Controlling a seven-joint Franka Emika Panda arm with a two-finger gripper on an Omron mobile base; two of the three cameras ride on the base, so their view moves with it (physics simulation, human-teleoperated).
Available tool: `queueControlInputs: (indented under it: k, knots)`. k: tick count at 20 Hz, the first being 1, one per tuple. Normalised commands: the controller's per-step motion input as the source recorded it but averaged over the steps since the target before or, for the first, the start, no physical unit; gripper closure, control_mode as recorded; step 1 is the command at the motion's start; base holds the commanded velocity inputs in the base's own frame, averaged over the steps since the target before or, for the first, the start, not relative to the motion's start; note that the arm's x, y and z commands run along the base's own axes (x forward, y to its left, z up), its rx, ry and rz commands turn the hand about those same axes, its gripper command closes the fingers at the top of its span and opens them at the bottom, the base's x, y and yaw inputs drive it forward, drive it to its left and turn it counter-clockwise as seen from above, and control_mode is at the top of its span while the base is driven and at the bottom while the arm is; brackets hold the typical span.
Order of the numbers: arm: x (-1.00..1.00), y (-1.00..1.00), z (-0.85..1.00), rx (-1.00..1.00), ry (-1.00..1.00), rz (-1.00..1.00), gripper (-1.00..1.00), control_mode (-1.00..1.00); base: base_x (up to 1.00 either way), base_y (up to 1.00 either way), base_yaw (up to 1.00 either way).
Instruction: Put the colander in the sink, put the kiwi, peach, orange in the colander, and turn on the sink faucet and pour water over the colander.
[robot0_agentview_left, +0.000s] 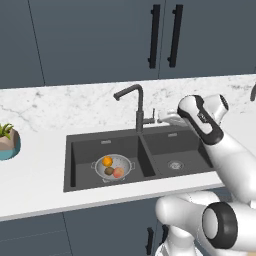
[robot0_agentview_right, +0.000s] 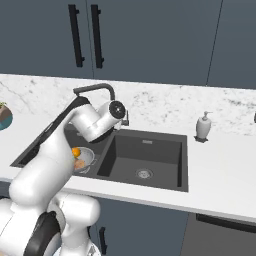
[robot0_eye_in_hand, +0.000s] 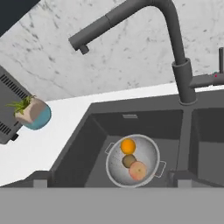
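colander (robot0_eye_in_hand: 133, 161) in sink (robot0_eye_in_hand: 83, 144), three fruits inside

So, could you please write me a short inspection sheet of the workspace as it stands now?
Surface: white counter around a dark double-basin sink.
Job's things: colander in the left basin, holding the orange, kiwi and peach; sink faucet spout over the left basin, no water seen.
Clutter: teal plant pot; white soap dispenser.
Grippers: gripper open, holding nothing.
Cables: nothing seen.
Surroundings: marble backsplash, dark cabinets.
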Motion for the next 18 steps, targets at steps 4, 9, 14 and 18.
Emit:
queueControlInputs:
  k: [4, 9, 14, 18]
  knots:
    - [0.00, -0.55, 0.00, -0.11, -0.13, 0.00, -1.00, -1.00, 0.00, 0.00, 0.00]
    - [0.04, -0.47, -0.01, -0.04, -0.16, 0.00, -1.00, -1.00, 0.00, 0.00, 0.00]
    - [0.09, -0.30, -0.29, -0.05, -0.32, 0.01, -1.00, -1.00, 0.00, 0.00, 0.00]
    - [0.21, -0.30, -0.35, -0.07, -0.32, 0.04, -1.00, -1.00, 0.00, 0.00, 0.00]
